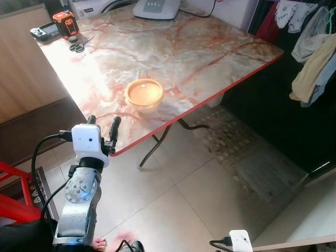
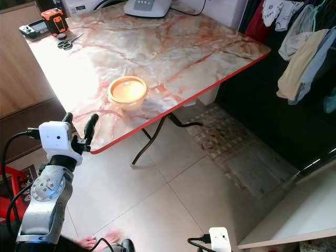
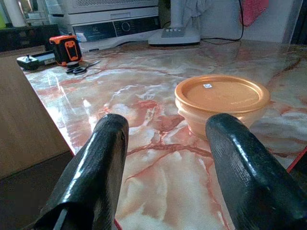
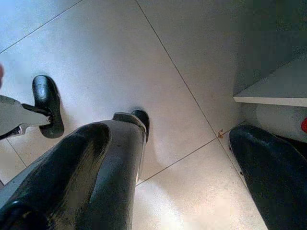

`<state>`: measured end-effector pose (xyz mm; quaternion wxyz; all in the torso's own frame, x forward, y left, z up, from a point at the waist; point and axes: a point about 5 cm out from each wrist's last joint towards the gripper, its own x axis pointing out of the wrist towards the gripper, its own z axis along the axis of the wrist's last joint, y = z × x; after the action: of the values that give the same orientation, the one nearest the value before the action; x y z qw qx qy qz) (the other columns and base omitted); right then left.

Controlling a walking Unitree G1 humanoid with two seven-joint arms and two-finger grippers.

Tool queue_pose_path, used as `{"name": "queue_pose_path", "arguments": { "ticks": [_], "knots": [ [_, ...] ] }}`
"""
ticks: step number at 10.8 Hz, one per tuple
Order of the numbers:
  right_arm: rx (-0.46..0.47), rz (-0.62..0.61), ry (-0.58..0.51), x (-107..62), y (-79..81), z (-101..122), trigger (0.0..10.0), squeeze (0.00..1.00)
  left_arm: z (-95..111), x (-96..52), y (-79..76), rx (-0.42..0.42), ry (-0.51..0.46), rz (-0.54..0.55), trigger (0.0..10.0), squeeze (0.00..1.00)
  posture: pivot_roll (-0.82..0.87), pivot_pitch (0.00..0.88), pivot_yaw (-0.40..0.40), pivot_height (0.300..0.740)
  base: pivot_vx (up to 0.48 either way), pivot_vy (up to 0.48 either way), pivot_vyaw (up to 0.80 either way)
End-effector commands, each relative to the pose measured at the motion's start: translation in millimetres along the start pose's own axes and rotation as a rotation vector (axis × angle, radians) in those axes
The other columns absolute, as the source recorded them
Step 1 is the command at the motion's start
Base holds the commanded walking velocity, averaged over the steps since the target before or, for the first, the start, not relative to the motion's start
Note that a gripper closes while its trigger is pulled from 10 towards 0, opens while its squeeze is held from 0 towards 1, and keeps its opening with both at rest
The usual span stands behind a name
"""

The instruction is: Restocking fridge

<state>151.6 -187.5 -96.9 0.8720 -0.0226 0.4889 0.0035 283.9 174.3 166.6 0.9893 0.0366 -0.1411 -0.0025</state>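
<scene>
Marble-patterned folding table (image 1: 210, 58) with red edging, pale tiled floor (image 1: 173, 205), patterned mat (image 1: 247, 152) beneath, clothes (image 1: 315, 58) hung at right, wooden panel (image 1: 21, 73) at left, bright glare lay across tabletop

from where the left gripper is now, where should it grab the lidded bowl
Probably across the bowl's side walls just under the lid rim, coming in level from the near table edge. It stands upright, round and lidded, and the left gripper is open, already facing it.
</scene>
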Motion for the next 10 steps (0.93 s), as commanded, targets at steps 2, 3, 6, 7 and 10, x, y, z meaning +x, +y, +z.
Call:
{"name": "queue_pose_path", "arguments": {
  "ticks": [2, 3, 6, 7, 10],
  "knots": [
    [0.002, 0.016, 0.057, -2.7, 4.4, -16.8, 10.0, 0.0, -2.0, -0.4, -0.3, -0.006, 0.013, -0.004, 10.0, 0.0, -0.14, 0.133, 0.006, 0.74, 0.0, 0.0, 0.0],
    [0.002, 0.017, 0.056, -2.7, 4.8, -16.7, 10.0, 0.0, -2.0, -0.5, 0.0, -0.004, 0.012, -0.003, 10.0, 0.0, -0.13, 0.13, 0.007, 0.74, 0.0, 0.0, 0.0],
    [0.004, 0.014, 0.055, -2.7, 5.7, -16.9, 10.0, 0.0, -2.7, 2.1, -2.7, -0.001, 0.011, -0.019, 10.0, 0.0, -0.16, 0.108, 0.02, 0.74, 0.25, 0.0, 0.0],
    [0.007, 0.013, 0.057, -2.8, 5.7, -17.5, 10.0, 0.0, -1.1, 5.7, -1.9, -0.001, 0.006, -0.017, 10.0, 0.0, -0.17, 0.103, 0.022, 0.74, 0.274, 0.0, 0.0],
    [0.003, 0.006, 0.067, -3.0, 4.1, -18.5, 10.0, 0.0, 0.1, 6.5, -3.6, -0.01, -0.002, -0.02, 10.0, 0.0, -0.17, 0.087, 0.022, 0.74, 0.295, 0.0, 0.0]
  ]
}}
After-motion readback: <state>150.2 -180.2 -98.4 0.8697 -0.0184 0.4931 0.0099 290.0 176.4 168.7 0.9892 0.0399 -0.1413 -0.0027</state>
